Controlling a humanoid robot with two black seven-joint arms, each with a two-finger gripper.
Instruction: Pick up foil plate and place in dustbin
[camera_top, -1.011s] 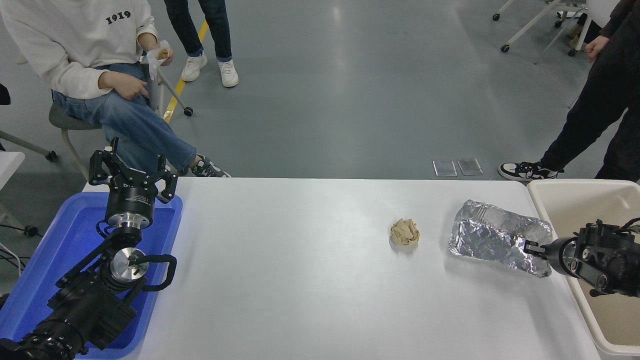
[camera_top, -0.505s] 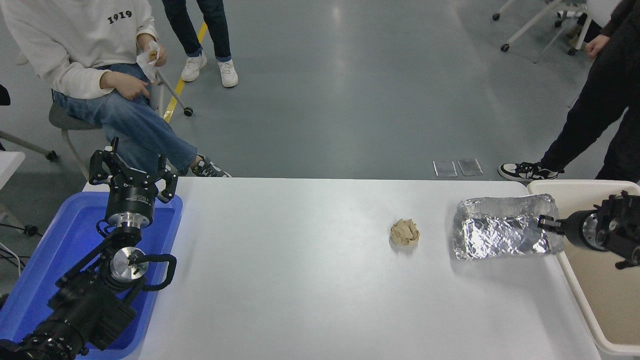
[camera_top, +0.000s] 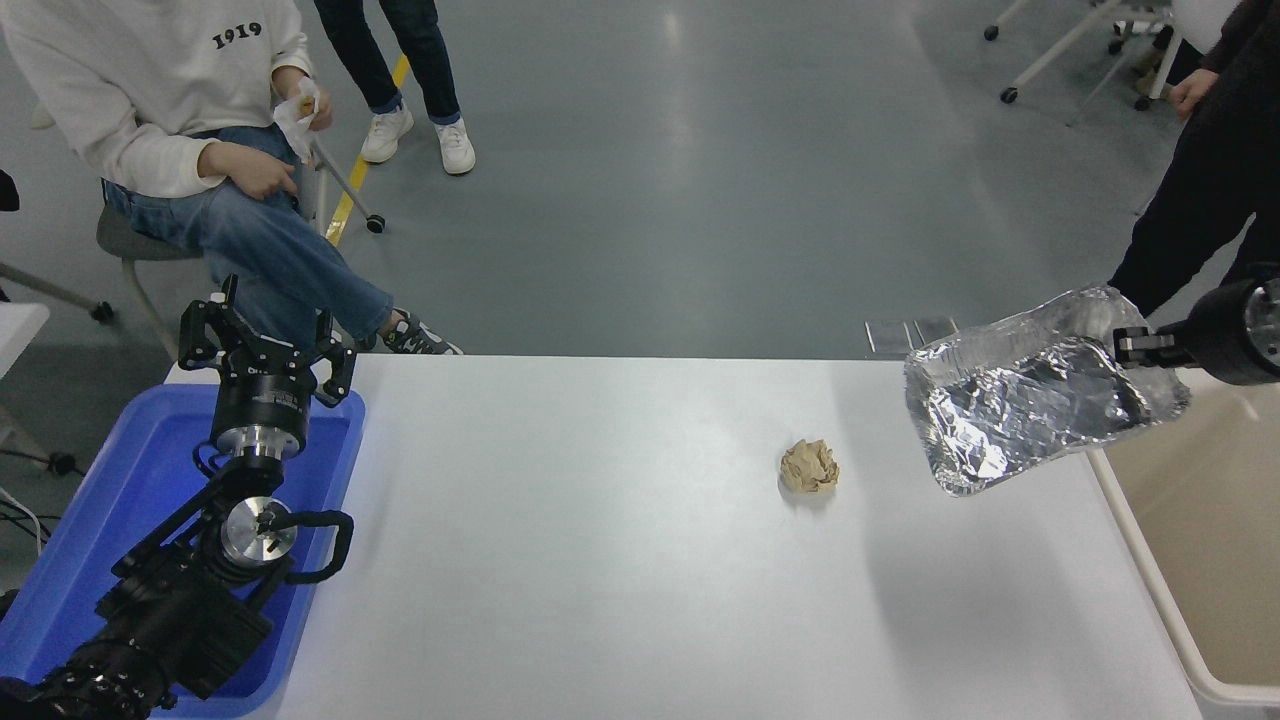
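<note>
The right gripper (camera_top: 1130, 346) is closed on the right end of the foil plate (camera_top: 1030, 400), pinching its raised edge. Its arm comes in from the right edge, pointing steeply down and leaning left, high over the desk's far right corner. The plate hangs clear of the desk (camera_top: 640, 560), tilted so that its left end droops lower than the held end, with its shiny inside facing the camera. It sits over the desk's right edge, just beside the dustbin (camera_top: 1150, 590), whose rim runs down the right side of the view; its held end reaches over the bin's near rim.

A small paper ball (camera_top: 809, 466) lies on the desk to the left of the plate, well below it and apart from it.

The left gripper (camera_top: 265, 325) is parked at the lower left, its arm stretched forward over a blue tray (camera_top: 70, 540), fingers spread and holding nothing.

Beyond the desk, a person (camera_top: 180, 130) sits on a chair at the top left, and another (camera_top: 1200, 190) stands at the top right.
</note>
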